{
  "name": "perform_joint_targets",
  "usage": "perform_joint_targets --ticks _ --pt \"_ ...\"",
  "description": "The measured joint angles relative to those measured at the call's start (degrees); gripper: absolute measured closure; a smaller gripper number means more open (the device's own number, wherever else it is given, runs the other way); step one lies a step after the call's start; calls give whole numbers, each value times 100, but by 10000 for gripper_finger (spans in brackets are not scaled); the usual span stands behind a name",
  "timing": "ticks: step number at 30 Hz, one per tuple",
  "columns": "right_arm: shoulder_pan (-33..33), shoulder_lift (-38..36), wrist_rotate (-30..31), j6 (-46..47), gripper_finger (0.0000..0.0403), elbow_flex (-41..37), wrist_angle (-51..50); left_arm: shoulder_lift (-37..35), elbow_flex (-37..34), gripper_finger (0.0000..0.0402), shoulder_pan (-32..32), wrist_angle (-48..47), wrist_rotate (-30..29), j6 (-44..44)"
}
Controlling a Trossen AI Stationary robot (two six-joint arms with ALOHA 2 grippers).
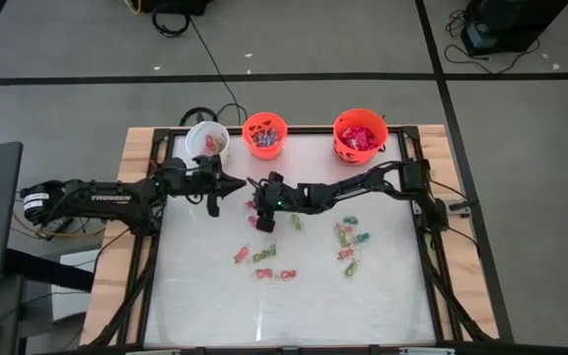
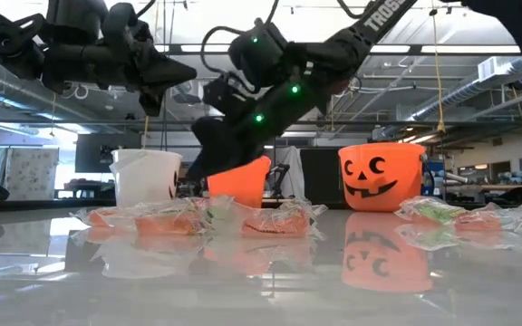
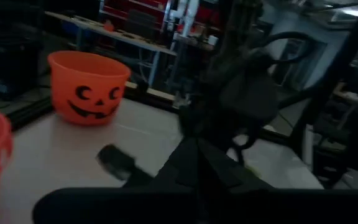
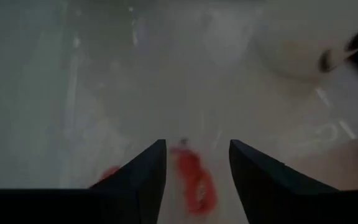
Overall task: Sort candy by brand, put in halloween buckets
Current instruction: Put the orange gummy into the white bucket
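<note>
The white bucket [image 1: 206,138], small orange bucket [image 1: 263,133] and larger orange bucket [image 1: 360,133] stand in a row along the far edge, each with candy inside. Several wrapped candies [image 1: 264,254] lie loose on the table's middle. My right gripper [image 1: 261,217] points down at the table just near of the small orange bucket. It is open, and in the right wrist view its fingers [image 4: 148,177] stand on either side of a red wrapped candy [image 4: 191,177] lying on the table. My left gripper [image 1: 233,184] is shut and raised beside the white bucket, pointing toward the right arm.
More candy lies toward the right [image 1: 351,240] and near the middle [image 1: 284,273]; in the low view these packets [image 2: 198,217] form a low heap in front of the buckets. The two grippers are close together. The table's near third is bare white surface [image 1: 294,316].
</note>
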Motion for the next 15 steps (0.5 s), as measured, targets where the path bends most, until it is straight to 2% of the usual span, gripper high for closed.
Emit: perform_joint_targets --ticks 4,8,12,15 --pt "-24 189 -204 5 201 0 -125 -2 0 396 -99 65 -38 174" --pt "-116 296 -649 -45 200 -1 -148 -2 -2 391 -203 136 225 566" --pt "-184 372 -494 87 207 -1 -181 0 -2 391 -216 43 252 557" --pt "-222 372 -448 91 231 -1 -149 0 -2 391 -217 108 121 352"
